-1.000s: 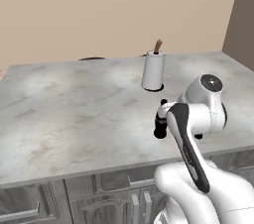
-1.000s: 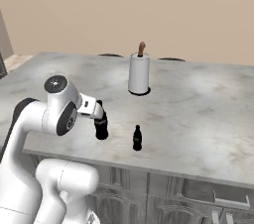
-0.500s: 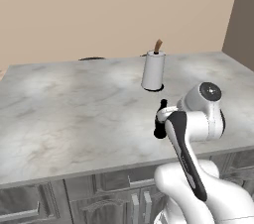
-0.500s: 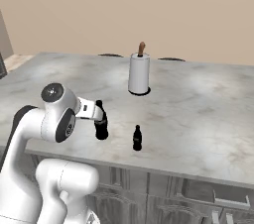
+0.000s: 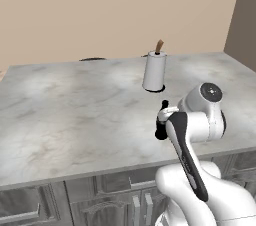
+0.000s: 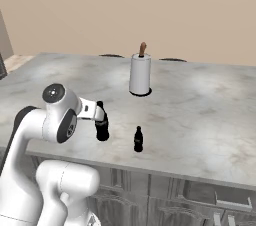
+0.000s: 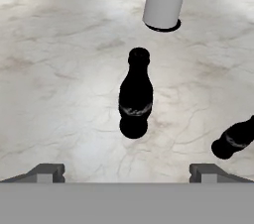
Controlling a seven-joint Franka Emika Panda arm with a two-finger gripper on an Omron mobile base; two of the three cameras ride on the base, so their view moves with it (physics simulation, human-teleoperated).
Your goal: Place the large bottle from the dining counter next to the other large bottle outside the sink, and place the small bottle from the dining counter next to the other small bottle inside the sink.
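On the marble dining counter (image 6: pixel 200 105) the large bottle (image 7: pixel 135 94), black and upright, stands straight ahead of my gripper (image 7: pixel 127 174). The gripper is open, its fingertips (image 7: pixel 47 172) spread wide to either side and short of the bottle, with nothing between them. From the right base view the large bottle (image 6: pixel 102 126) stands just past my hand near the counter's front edge. The small bottle (image 6: pixel 138 139), also black and upright, stands a little to its right, and the hand view catches it at the right edge (image 7: pixel 235 139). My arm partly hides the large bottle (image 5: pixel 161 125) in the left base view.
A white paper towel roll (image 6: pixel 140 74) on a dark base stands upright further back on the counter, beyond the bottles. The counter's front edge (image 6: pixel 150 162) runs close below the bottles, with grey cabinet fronts (image 5: pixel 100 200) under it.
The arm has sunk slightly and brought the hand a little closer to the large bottle. The jaws have stayed open and both bottles stand where they were.
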